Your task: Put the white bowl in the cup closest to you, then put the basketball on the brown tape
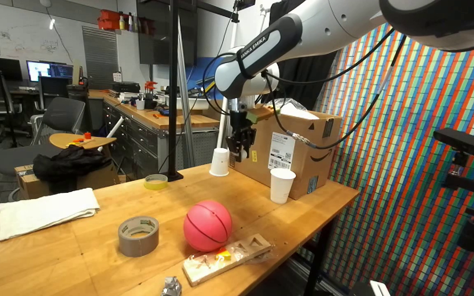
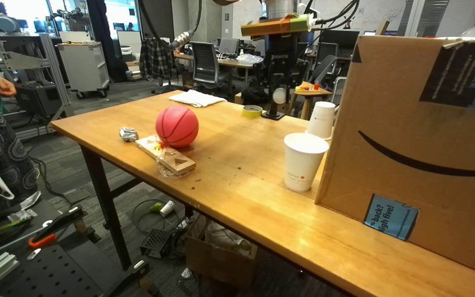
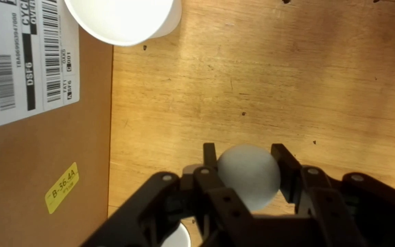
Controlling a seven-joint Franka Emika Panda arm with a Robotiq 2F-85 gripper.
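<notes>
Near the big cardboard box [image 1: 303, 161] I count two white cups [image 1: 281, 189] and one white ball [image 3: 249, 176]. Farther from it lie two tape rolls [image 1: 139, 246], one basketball [image 1: 207, 225], one wooden tray [image 1: 231, 261], one silvery lump [image 1: 172, 286], one cloth [image 1: 47, 213].

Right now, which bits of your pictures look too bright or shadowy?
Wrist view: the upright cup is washed out to plain white inside, while the small white object looks grey and shaded; in an exterior view: the windows glare, and the wooden table has a shiny patch.

Box [image 3: 53, 147]: sticker [image 3: 62, 187] "B-36.4A", label [image 3: 29, 61] "DSF6". Arm [image 1: 315, 31]: "ANKA EMIKA". Brown tape [image 1: 139, 246]: possibly "DUCK".
</notes>
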